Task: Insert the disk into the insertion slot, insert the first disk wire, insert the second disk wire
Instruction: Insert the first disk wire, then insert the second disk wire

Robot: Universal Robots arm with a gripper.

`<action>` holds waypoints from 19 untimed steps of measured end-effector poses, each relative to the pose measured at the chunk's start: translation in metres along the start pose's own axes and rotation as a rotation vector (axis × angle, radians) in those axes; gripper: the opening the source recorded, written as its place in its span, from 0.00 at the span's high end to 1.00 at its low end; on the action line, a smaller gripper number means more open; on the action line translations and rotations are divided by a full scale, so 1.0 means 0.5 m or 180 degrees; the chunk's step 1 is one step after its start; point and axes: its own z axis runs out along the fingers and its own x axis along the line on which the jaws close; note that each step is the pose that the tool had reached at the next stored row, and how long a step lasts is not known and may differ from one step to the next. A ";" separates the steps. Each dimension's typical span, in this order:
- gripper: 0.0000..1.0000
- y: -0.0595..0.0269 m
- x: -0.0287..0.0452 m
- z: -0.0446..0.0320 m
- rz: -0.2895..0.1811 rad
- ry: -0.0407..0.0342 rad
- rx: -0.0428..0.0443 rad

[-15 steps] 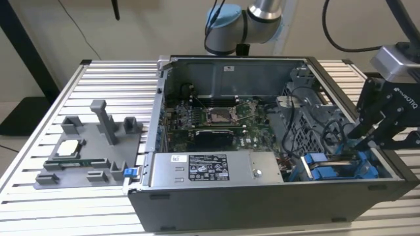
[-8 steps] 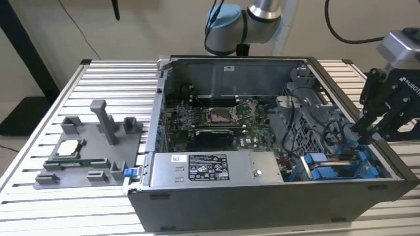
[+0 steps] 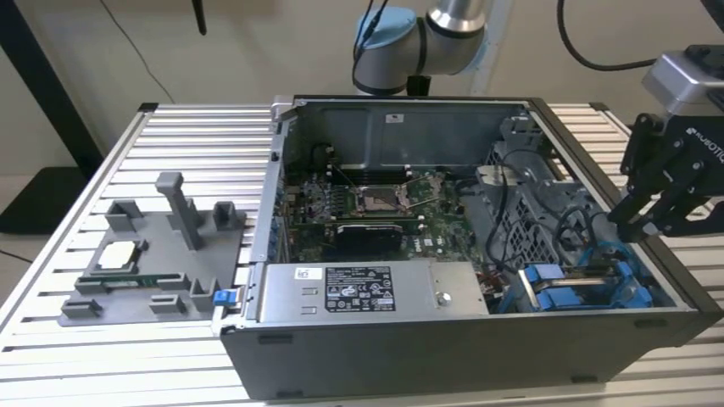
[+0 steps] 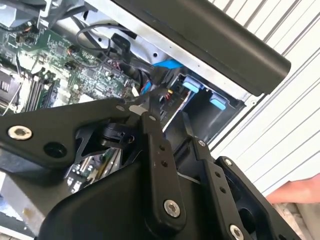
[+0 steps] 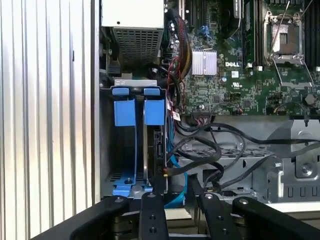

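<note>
The disk [image 5: 158, 145] stands on edge inside the insertion slot [image 5: 131, 83], with its blue carrier [image 5: 155, 112] at the far end. Its long axis runs straight back toward my gripper [image 5: 176, 181], which hovers at the disk's near end. Black wires [image 5: 210, 150] loop just beside it — whether any is plugged in, I can't tell. In the first wrist view the fingers stand apart, clamping nothing.

ahead of gripper [image 5: 176, 184] jaws: insertion slot [image 5: 106, 150], one bay free down to its floor, the neighbouring bay filled by the disk [image 5: 158, 146] | between jaws: blue cable [image 5: 173, 165] crosses | beside one jaw, away from the slot: black cables [image 5: 220, 150] loop thickly, blocking passage
</note>
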 end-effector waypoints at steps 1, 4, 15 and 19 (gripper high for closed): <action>0.00 0.000 -0.004 0.000 -0.0002 -0.0001 0.0017; 0.00 0.000 -0.020 0.002 -0.0005 0.0011 0.0052; 0.00 -0.015 -0.044 0.004 0.0001 0.0223 0.0072; 0.00 -0.026 -0.046 0.004 -0.0005 0.0224 0.0071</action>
